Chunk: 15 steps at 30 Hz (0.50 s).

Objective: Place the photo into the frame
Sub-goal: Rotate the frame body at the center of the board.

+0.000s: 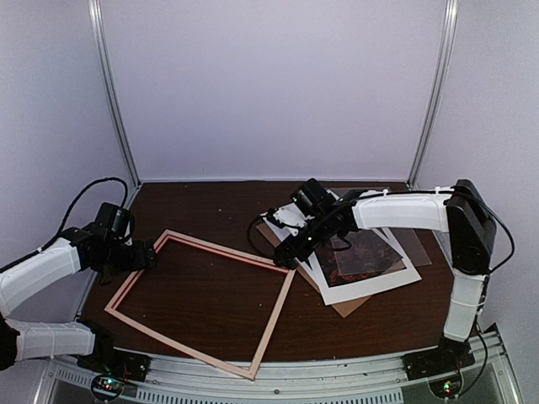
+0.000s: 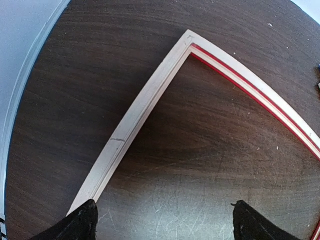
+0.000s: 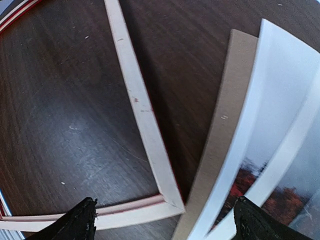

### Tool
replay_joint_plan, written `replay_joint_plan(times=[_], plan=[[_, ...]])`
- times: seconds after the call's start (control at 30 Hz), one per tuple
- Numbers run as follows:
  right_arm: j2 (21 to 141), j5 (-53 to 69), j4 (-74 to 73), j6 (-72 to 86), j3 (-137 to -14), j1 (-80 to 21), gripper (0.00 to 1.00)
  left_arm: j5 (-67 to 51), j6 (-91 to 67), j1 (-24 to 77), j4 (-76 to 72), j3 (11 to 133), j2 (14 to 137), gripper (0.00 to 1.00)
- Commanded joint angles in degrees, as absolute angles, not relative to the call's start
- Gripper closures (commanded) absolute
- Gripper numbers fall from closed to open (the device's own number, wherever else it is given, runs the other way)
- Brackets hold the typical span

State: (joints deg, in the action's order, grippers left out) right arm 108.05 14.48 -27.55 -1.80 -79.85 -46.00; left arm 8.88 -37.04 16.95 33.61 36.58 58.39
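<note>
The frame [image 1: 202, 303] lies flat on the dark table, pale pinkish back up, with a red inner lip showing. My left gripper [image 1: 148, 257] hovers open and empty over the frame's left corner; the left wrist view shows that corner [image 2: 187, 39] ahead of the open gripper [image 2: 165, 225]. My right gripper [image 1: 287, 257] is open and empty just above the frame's right corner [image 3: 172, 202], its gap [image 3: 167, 226] spanning that corner and the edge of the paper stack. The photo [image 1: 367, 252], with red foliage, lies in the stack at the right and also shows in the right wrist view [image 3: 294, 192].
A white mat board [image 1: 370, 290] and a brown backing board [image 1: 347, 307] lie stacked with the photo, right of the frame. The backing board's edge [image 3: 225, 145] lies close to the frame's right corner. A clear sheet [image 1: 413, 244] sits at the stack's far right. White walls enclose the table.
</note>
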Motion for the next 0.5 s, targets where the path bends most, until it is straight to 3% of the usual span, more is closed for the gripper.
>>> replay_joint_plan(times=[0.0, 0.47], plan=[[114.1, 19.3, -28.9, -2.8, -85.9, -48.2, 0.07, 9.3, -37.9, 17.2, 36.7, 35.0, 55.8, 0.05], [128.3, 16.8, -34.1, -3.9, -98.9, -49.3, 0.26, 8.2, -38.6, 17.5, 39.5, 34.2, 53.6, 0.02]])
